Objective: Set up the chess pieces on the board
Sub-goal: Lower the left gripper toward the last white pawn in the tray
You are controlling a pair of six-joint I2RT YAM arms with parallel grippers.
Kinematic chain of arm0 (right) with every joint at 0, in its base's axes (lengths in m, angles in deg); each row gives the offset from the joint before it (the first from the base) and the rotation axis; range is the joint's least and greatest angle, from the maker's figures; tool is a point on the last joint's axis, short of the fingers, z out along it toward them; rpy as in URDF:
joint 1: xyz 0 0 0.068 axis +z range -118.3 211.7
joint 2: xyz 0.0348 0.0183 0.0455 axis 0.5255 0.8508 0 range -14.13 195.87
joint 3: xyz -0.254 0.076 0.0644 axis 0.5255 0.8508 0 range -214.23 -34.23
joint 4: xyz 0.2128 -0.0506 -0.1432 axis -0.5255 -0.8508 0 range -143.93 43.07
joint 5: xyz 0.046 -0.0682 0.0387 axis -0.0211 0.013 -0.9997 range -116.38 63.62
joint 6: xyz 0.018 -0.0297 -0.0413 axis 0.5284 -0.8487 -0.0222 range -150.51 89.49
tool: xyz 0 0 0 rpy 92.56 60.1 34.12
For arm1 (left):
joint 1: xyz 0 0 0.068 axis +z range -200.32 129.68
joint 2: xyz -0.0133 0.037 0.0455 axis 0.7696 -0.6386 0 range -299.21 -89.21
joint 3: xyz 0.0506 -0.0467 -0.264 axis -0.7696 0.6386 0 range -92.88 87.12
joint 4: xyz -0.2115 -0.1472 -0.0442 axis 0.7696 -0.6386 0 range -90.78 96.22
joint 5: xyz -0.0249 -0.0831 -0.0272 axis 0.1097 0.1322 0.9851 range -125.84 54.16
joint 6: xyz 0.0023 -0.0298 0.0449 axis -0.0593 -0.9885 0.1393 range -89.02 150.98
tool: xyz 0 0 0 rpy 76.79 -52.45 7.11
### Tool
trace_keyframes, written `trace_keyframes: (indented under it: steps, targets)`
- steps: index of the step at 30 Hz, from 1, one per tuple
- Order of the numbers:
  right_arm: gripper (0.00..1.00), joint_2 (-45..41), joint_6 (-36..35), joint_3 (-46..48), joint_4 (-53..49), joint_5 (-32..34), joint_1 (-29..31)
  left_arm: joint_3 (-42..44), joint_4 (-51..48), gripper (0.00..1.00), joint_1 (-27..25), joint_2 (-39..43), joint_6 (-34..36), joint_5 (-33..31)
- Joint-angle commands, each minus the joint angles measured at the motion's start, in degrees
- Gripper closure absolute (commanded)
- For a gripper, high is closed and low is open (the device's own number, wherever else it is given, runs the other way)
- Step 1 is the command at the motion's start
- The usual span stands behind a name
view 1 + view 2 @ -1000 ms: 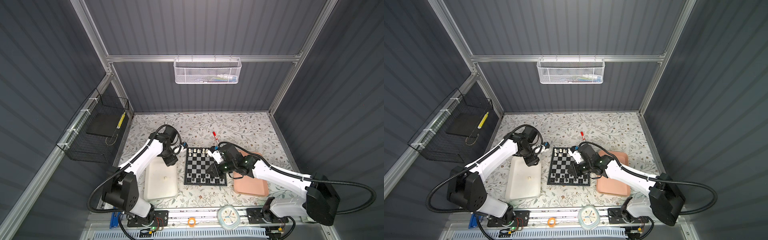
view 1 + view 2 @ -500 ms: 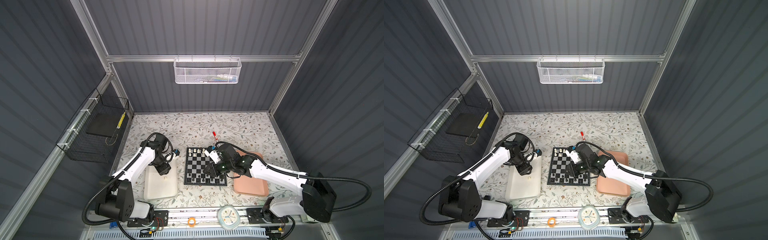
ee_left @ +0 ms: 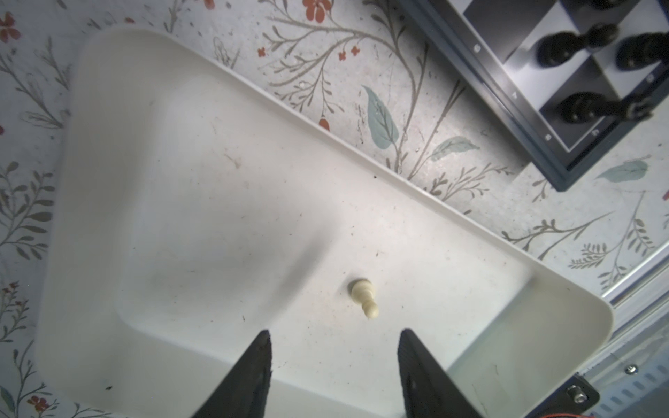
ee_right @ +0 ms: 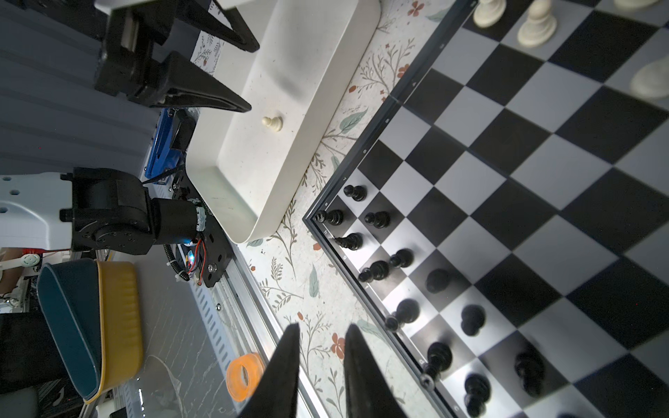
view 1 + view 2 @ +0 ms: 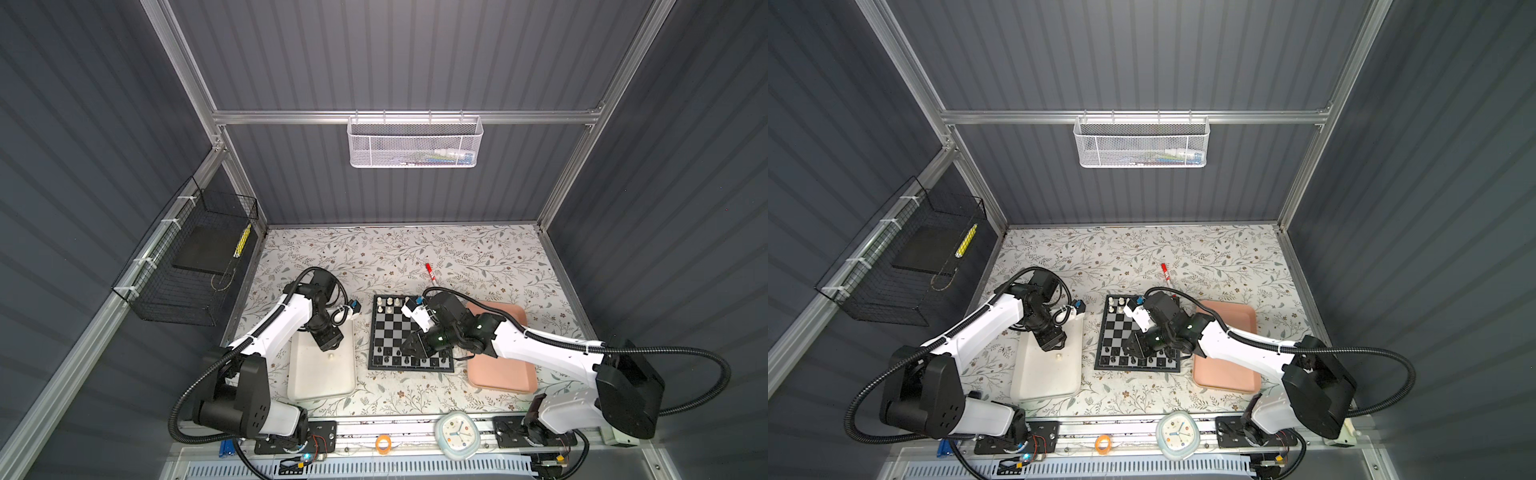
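Where the chess pieces stand: the black pieces [image 5: 392, 360] [image 5: 1121, 360] [image 4: 376, 219] fill much of the two near rows of the board [image 5: 392, 328] [image 5: 1115, 330] [image 4: 514, 202], and a few white pieces [image 5: 389, 301] [image 5: 1121, 301] [image 4: 537, 25] stand at its far left corner.
Stray piece: one white pawn [image 5: 330, 355] [image 5: 1058, 355] [image 3: 364, 297] [image 4: 272, 123] is off the board, on the floor of the white tray [image 5: 322, 390] [image 5: 1046, 388] [image 3: 181, 181] [image 4: 289, 72]; it looks upright and is clear of the tray walls.
Board: flat on the table [image 5: 478, 257] [image 5: 1217, 257], between the white tray on its left and the pink tray [image 5: 503, 370] [image 5: 1229, 372] on its right, apart from both.
Left pincer [image 5: 330, 345] [image 5: 1057, 347] [image 3: 335, 333] [image 4: 249, 77]: hangs over the white tray with its jaws well apart and nothing between them; the pawn sits just beyond the tips, on their near side, untouched.
Right pincer [image 5: 406, 349] [image 5: 1130, 349] [image 4: 323, 327]: reaches from over the pink tray across the near part of the board, above the black pieces; only a narrow gap shows between its jaws and they hold nothing.
Far side of the table: a red pen [image 5: 430, 272] [image 5: 1165, 272] lies just beyond the board.
Near edge: a small clock [image 5: 457, 434] [image 5: 1177, 434] and an orange ring [image 5: 383, 444] [image 5: 1103, 444] [image 4: 244, 376] sit on the rail in front of the table.
Walls: a white mesh basket [image 5: 415, 143] [image 5: 1142, 143] hangs on the far wall and a black wire basket [image 5: 191, 257] [image 5: 905, 266] on the left wall.
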Motion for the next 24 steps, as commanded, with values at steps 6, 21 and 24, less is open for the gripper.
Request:
trace_keyframes:
  steps: [6, 21, 24]
  targets:
    - [0.75, 1.41, -1.58, -2.06, 2.71, -0.26, 0.36, 3.41, -0.71, 0.44, 0.15, 1.50, 1.68, -1.87]
    - [0.76, 2.70, -0.83, -2.60, 3.08, -3.99, 1.28, 4.79, 0.06, 0.46, -0.01, 0.13, 0.17, 1.76]
    - [0.76, 2.86, -0.53, -2.47, 2.57, -4.00, 2.00, 4.97, 0.75, 0.46, -0.01, -0.26, -0.18, 1.91]
